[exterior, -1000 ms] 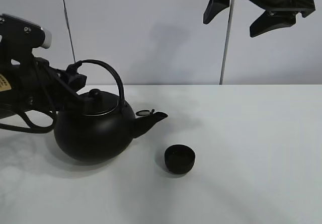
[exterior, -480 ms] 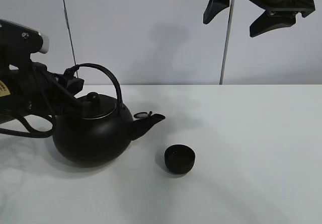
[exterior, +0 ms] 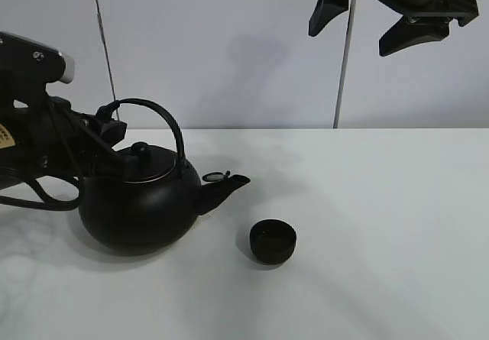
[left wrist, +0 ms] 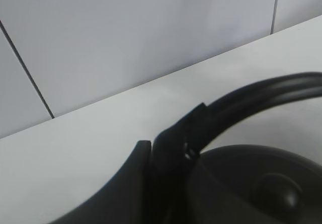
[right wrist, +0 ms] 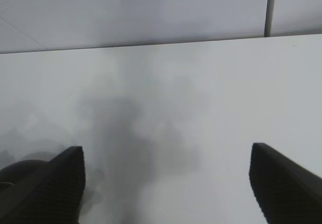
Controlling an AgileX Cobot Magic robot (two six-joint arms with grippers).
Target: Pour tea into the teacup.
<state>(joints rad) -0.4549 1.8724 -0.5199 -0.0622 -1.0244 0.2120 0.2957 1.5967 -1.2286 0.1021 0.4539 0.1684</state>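
The left gripper [exterior: 109, 126] is clamped on the far-left end of the kettle's arched handle [exterior: 157, 114]. In the left wrist view the dark fingers [left wrist: 166, 153] sit tight round that handle [left wrist: 261, 90], w/ the lid [left wrist: 261, 183] just below.

The kettle [exterior: 137, 206] is big, round & black. It sits on the left side of the white table [exterior: 382, 225], close to level, and looks to rest on the table, tho I can't be sure. Its spout [exterior: 225, 187] points right, toward the teacup. The lid knob [exterior: 137, 149] is on top.

The teacup [exterior: 273, 241] is small & black. It stands upright near the middle of the table, to the right of the spout & a bit nearer to us. It's near the kettle but not touching. Can't tell if there's tea in it, too dark inside.

The right gripper [exterior: 363, 23] hangs high up at the far right, fingers spread wide, holding nothing. In its own view the 2 fingertips [right wrist: 60, 178] are far apart over bare table.

How far along: the grab looks done. I think the lift and pour are done too, and what's left is to let go of the kettle once it's down.
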